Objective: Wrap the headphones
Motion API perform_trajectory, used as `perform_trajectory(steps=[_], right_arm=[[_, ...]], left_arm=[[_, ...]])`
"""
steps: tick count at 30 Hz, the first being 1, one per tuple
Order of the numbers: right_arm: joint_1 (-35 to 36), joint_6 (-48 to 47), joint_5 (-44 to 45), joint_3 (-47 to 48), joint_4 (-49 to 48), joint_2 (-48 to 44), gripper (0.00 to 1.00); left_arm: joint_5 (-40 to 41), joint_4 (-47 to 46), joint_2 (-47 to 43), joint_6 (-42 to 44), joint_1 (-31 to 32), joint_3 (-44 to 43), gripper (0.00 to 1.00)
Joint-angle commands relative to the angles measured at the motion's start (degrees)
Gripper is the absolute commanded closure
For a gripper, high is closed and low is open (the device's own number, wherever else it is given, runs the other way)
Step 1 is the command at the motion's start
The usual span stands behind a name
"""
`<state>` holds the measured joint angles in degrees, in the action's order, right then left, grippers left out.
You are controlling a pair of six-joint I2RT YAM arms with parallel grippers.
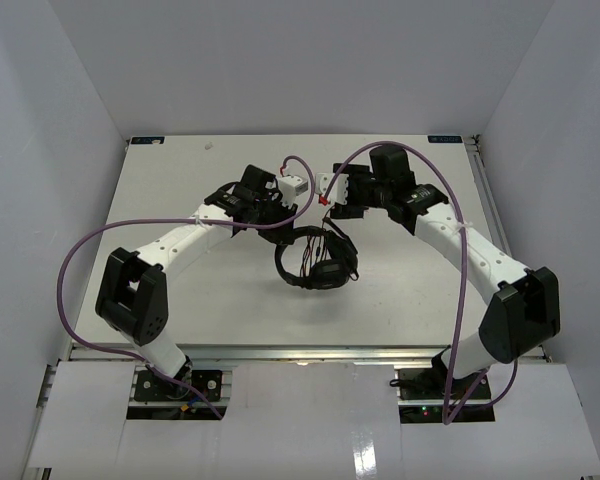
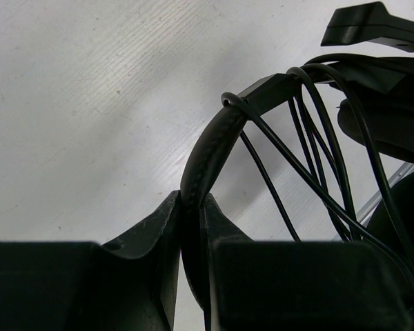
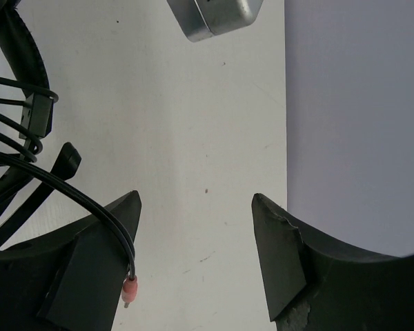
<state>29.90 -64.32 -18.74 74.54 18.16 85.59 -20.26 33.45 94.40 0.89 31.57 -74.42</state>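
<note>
The black headphones (image 1: 316, 264) hang above mid-table with their thin cord (image 1: 325, 228) looped several times across the headband. In the left wrist view my left gripper (image 2: 190, 204) is shut on the padded headband (image 2: 210, 148), and cord strands (image 2: 317, 186) cross beside an earcup (image 2: 393, 117). My right gripper (image 3: 196, 200) stands open above bare table. The cord (image 3: 90, 203) drapes over its left finger, and the red plug (image 3: 129, 291) dangles at that finger's inner face. Nothing sits between its jaws. From above, the left gripper (image 1: 283, 222) and the right gripper (image 1: 332, 205) flank the headband's far side.
Purple arm cables (image 1: 465, 270) arc over both arms. The left arm's silver wrist housing (image 3: 217, 15) hangs just ahead of the right gripper. The table's far edge and the grey wall (image 3: 352, 103) lie to the right in the right wrist view. White walls enclose the table (image 1: 180, 170).
</note>
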Motion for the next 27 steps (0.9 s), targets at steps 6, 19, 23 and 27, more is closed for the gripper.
perform_trajectory(steps=[6,19,23,27], right_arm=[[-0.6,4.7,0.3,3.2,-5.3,3.4,0.28],[-3.7,11.8,-3.1,7.1,-4.1,11.6,0.28],[-6.3,12.9,-6.6,8.9,-0.6,15.0,0.28],[-7.1,13.1,-8.1,8.0,0.2,15.7,0.28]], left_arm=[[-4.1,0.3,-2.6,-0.2,0.1,-0.5,1.0],[-5.5,0.4,-4.4,-0.3,0.1,-1.7,1.0],[-6.1,0.4,-5.1,-2.2,0.1,-2.3,1.0],[-7.2,0.5,-5.4,-3.0,0.1,-3.4,1.0]])
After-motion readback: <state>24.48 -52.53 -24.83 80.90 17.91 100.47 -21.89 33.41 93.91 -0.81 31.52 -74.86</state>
